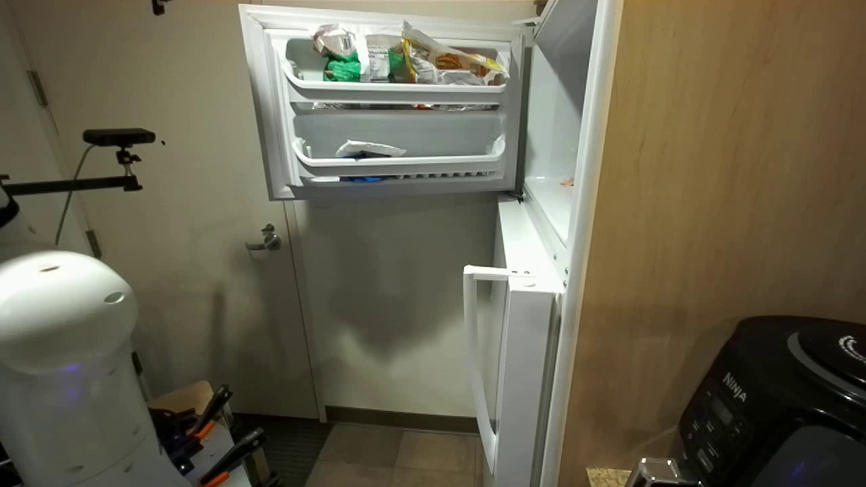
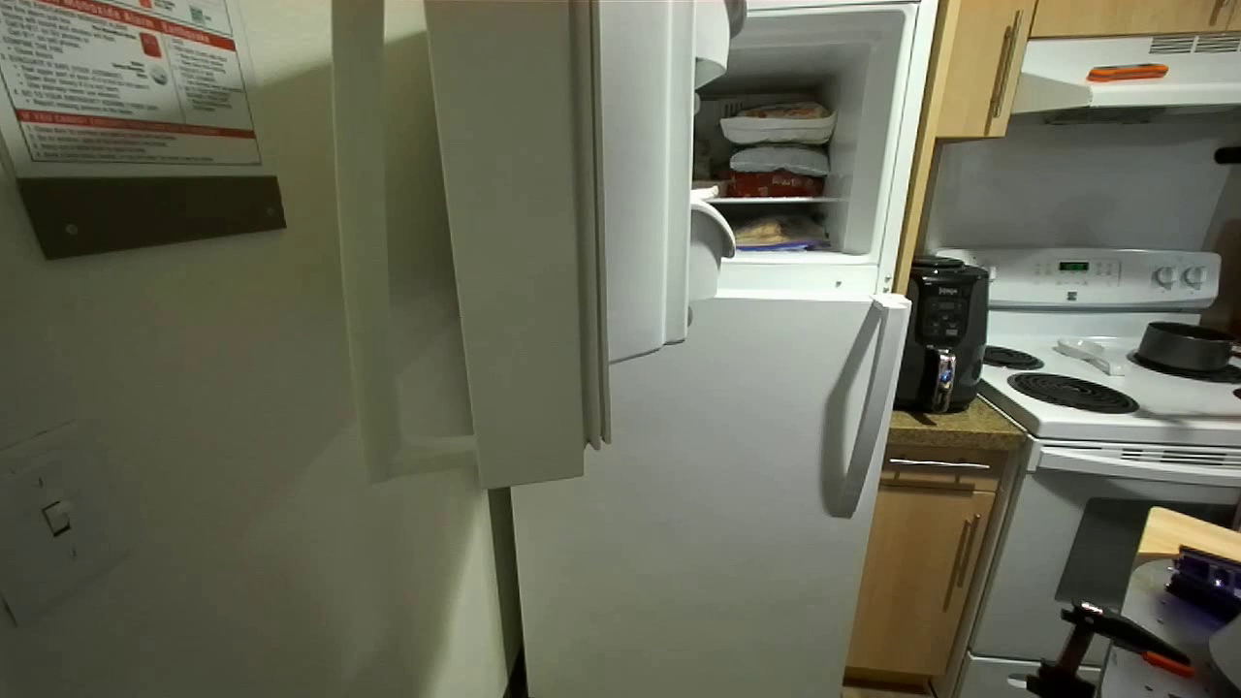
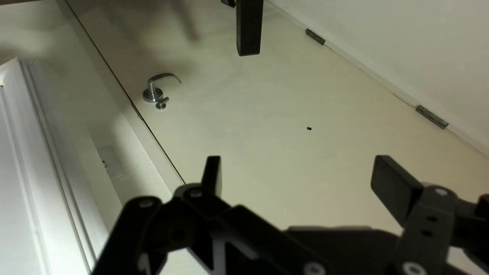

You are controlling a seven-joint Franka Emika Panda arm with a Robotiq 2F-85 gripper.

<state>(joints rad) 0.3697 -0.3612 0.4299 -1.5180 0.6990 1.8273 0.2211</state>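
The gripper [image 3: 301, 178] hangs with its fingers [image 3: 397, 188] spread wide, a beige door [image 3: 267, 126] with a lever handle [image 3: 152, 94] beyond them. The freezer door [image 1: 399, 127], at the left of the wrist view, stands swung open in both exterior views — bagged food [image 1: 450, 62] in its upper rack [image 1: 399, 88], a white packet [image 1: 369, 148] in the lower rack [image 1: 419, 161].

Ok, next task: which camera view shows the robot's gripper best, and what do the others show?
The wrist view: the gripper appears large and close there, its two dark fingers spread apart with nothing held between them. Neither exterior view shows it; an exterior view gives only part of the white arm.
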